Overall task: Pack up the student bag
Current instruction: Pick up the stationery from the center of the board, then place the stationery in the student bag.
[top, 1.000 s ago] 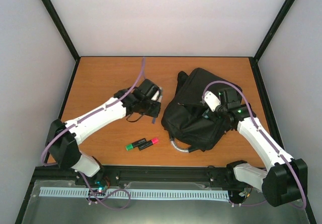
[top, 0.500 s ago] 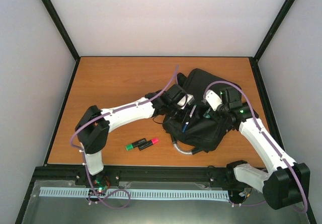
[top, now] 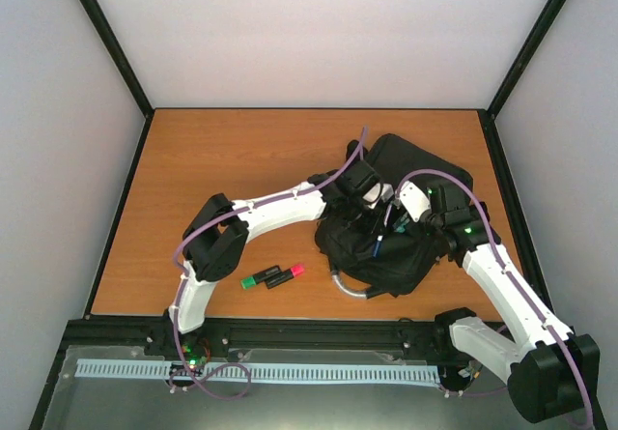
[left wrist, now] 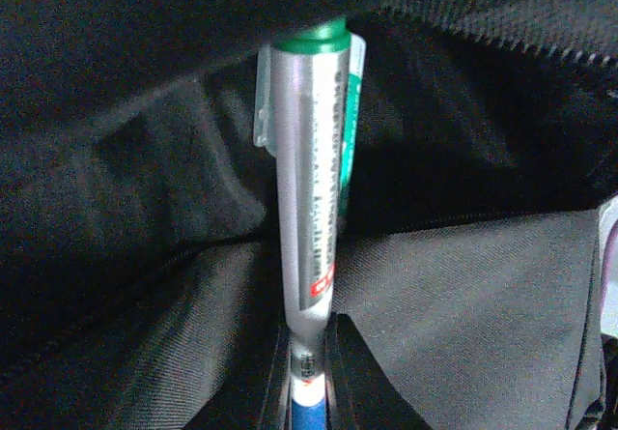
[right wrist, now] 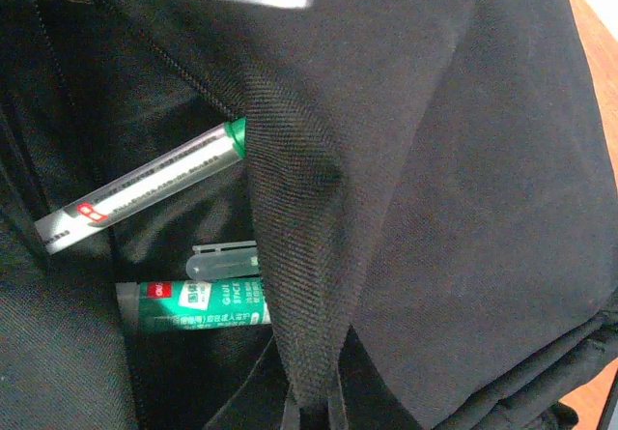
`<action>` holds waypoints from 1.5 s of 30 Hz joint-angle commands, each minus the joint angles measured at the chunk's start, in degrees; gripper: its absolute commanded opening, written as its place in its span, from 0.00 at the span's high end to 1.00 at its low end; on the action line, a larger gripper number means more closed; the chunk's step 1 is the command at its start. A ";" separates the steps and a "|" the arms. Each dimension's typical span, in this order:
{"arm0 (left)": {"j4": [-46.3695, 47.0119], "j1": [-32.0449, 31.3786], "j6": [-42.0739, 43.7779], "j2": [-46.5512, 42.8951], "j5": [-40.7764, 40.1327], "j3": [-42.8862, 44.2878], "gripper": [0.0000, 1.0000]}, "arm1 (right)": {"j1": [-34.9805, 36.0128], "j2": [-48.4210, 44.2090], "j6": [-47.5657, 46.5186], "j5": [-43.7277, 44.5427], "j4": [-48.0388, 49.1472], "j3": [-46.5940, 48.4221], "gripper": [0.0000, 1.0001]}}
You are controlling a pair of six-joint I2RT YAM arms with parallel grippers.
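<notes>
The student bag (top: pixel 410 261) lies at the right of the table, black, its top held open. My left gripper (left wrist: pixel 309 377) reaches over it (top: pixel 377 215) and is shut on a silver marker (left wrist: pixel 307 188) with a green cap, which points into the dark opening (left wrist: pixel 463 159). From above, the marker (top: pixel 379 237) slants down into the bag. My right gripper (right wrist: pixel 314 415) is shut on a fold of the bag's black flap (right wrist: pixel 299 256) and holds it up (top: pixel 407 222). Inside lie a green glue stick (right wrist: pixel 193 306) and a clear-capped pen (right wrist: pixel 224 257).
A green highlighter and a pink one (top: pixel 273 276) lie together on the wooden table (top: pixel 212 159) left of the bag. The bag's grey loop handle (top: pixel 346 286) curls toward the near edge. Black frame posts stand at the table's corners.
My left arm has swung right from the bare table to above the bag, carrying the marker into the opening. My right gripper has kept its hold on the flap.
</notes>
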 commanded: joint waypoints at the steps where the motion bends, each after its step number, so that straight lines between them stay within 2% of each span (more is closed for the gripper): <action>1: 1.44 -1.49 -0.70 1.04 -1.76 2.44 0.99 | 0.68 -1.13 0.14 -1.99 4.74 0.40 0.97; 9: 1.56 -2.23 -0.54 -7.03 -4.70 -6.38 0.99 | 0.64 -0.07 0.66 -2.85 4.62 0.69 0.97; 17: -2.00 -2.31 1.78 -4.59 -0.89 -5.87 0.99 | 0.65 -0.15 0.60 -3.16 4.81 0.79 0.97; 21: 2.13 -2.73 2.82 -6.88 0.76 -7.61 0.99 | 0.62 0.54 0.81 -2.73 4.76 1.03 0.97; 23: 8.36 -3.36 5.63 -10.45 4.83 -11.89 0.99 | 0.65 0.56 0.71 -2.40 4.79 1.18 0.97; 26: 10.96 -4.16 5.07 -15.40 0.18 -15.69 0.99 | 0.73 -0.37 0.44 -2.68 4.62 1.15 0.97; 31: 3.97 -4.12 5.38 -10.74 -1.14 -10.27 0.99 | 0.93 -1.78 -0.20 -5.97 4.71 1.02 0.97; 38: 6.74 -4.14 5.33 -5.39 -2.04 -8.62 0.99 | 1.18 -1.45 -0.29 -6.34 4.47 0.87 0.97; 45: 3.86 -4.15 5.78 -0.82 -9.95 -3.37 0.99 | 1.20 -1.38 -0.42 -7.22 4.19 0.76 0.97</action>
